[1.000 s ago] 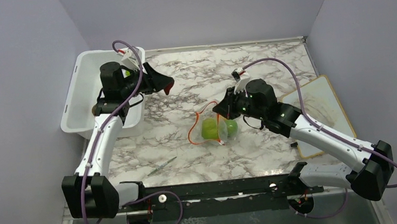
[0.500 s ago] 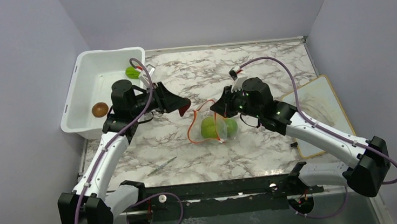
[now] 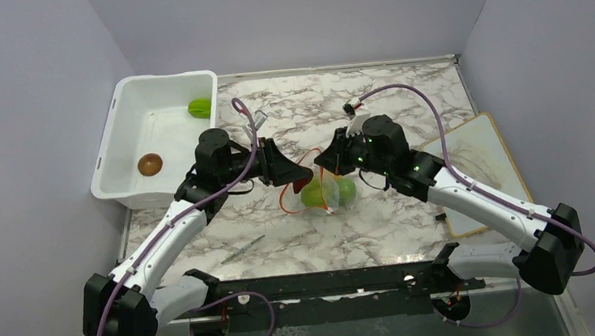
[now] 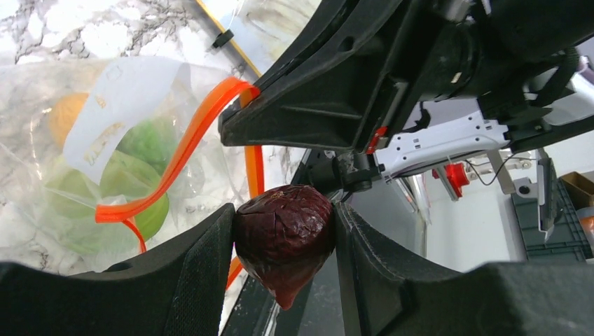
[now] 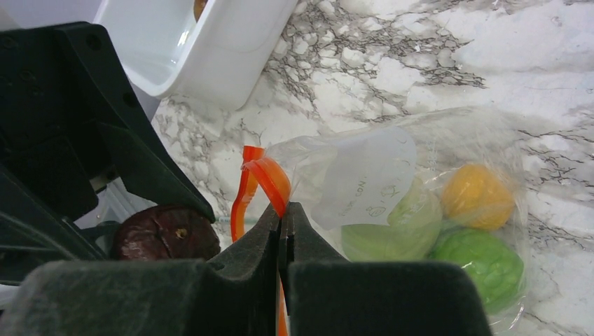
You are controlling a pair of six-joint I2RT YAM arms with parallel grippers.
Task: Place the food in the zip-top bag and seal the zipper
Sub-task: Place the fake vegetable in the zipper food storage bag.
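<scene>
pinching zipper [image 5: 260,170]: right hand [image 5: 283,218] | bag [image 5: 364,175] mouth faces red piece [image 4: 283,234], left hand [image 4: 285,218]

Marble table [image 3: 402,102], pale lavender walls [image 3: 289,14]

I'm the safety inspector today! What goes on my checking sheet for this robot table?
Surface: marble table, white with grey veins.
Job's things: clear bag lying down, green fruits and an orange one inside; brown piece and green piece sit in the white tub.
Clutter: flat board at the right edge; thin grey stick near the front.
Tools: left tool shut on a dark red piece beside the bag's mouth; right tool shut, pinching the orange-red zipper strip.
Cables: a purple cable loops over each arm.
Surroundings: pale walls; crates and other equipment beyond the table.
</scene>
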